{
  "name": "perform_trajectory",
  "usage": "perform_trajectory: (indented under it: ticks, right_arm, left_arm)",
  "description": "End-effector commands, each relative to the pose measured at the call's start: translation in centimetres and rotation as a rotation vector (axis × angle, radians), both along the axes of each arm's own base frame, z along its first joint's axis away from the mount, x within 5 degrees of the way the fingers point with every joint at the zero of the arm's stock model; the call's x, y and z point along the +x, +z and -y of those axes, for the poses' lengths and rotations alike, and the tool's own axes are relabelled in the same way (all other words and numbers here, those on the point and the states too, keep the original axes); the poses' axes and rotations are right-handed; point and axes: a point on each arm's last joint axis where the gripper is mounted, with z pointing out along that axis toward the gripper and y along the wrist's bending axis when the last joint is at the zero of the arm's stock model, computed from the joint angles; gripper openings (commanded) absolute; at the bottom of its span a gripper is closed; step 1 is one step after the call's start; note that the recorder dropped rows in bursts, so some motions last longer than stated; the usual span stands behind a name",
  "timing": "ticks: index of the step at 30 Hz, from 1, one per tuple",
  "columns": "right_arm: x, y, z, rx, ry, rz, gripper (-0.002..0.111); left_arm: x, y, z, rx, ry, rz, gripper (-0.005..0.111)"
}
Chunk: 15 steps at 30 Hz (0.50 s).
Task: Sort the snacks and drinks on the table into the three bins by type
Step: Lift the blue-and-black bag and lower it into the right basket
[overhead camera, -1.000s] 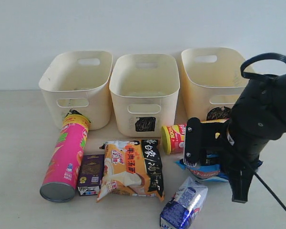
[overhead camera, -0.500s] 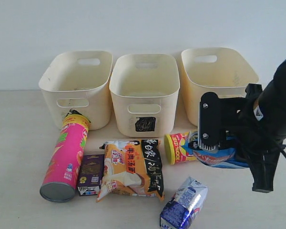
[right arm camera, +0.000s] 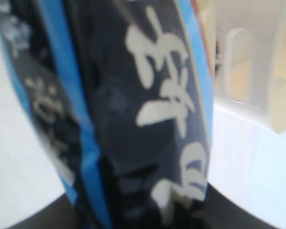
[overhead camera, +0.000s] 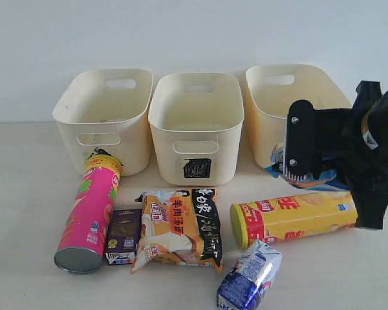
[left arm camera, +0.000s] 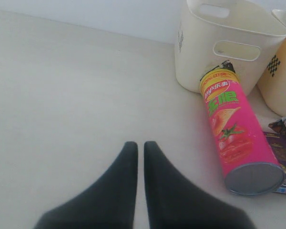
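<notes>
right gripper [overhead camera: 296, 169]: clamped on blue-black crinkly packet [overhead camera: 330, 183] | left gripper [left arm camera: 140, 152]: closed, empty | risk: slick film may slip before right-hand cream plastic bin [overhead camera: 310, 72]

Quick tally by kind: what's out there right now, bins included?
Chip tubes: 2, pink tube, yellow tube
Flat packets: 2, orange-black packet, blue-black packet
Drinks: 2, purple carton, blue-white soft pack
Bins: 3, left bin, middle bin, right bin
Total: 9
</notes>
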Motion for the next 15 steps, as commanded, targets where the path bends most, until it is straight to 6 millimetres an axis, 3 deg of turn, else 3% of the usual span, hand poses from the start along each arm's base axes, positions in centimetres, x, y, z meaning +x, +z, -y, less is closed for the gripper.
perform_trajectory:
  ticks: [1,6,8,11,15]
  right_arm:
    - [0.7,1.5,0.4,-0.009,-0.020,0.135,0.000]
    - [1.9,4.0,0.1,0.037,-0.064,0.268,0.000]
    - [2.7,6.2,-0.1,0.130,-0.085,0.342,0.000]
    - [4.5,9.6,0.7,0.430,-0.180,0.452,0.000]
    - [7.3,11.0,2.1,0.686,-0.315,0.458,0.000]
  left_arm:
    - [0.0,0.2,0.0,-0.014,0.005,0.011,0.004]
    - [0.0,0.2,0.0,-0.014,0.005,0.011,0.004]
    - [0.0,0.2,0.0,-0.014,0.005,0.011,0.004]
    - [0.0,0.2,0.0,-0.014,0.005,0.011,0.004]
    - [0.0,0.2,0.0,-0.014,0.005,0.011,0.004]
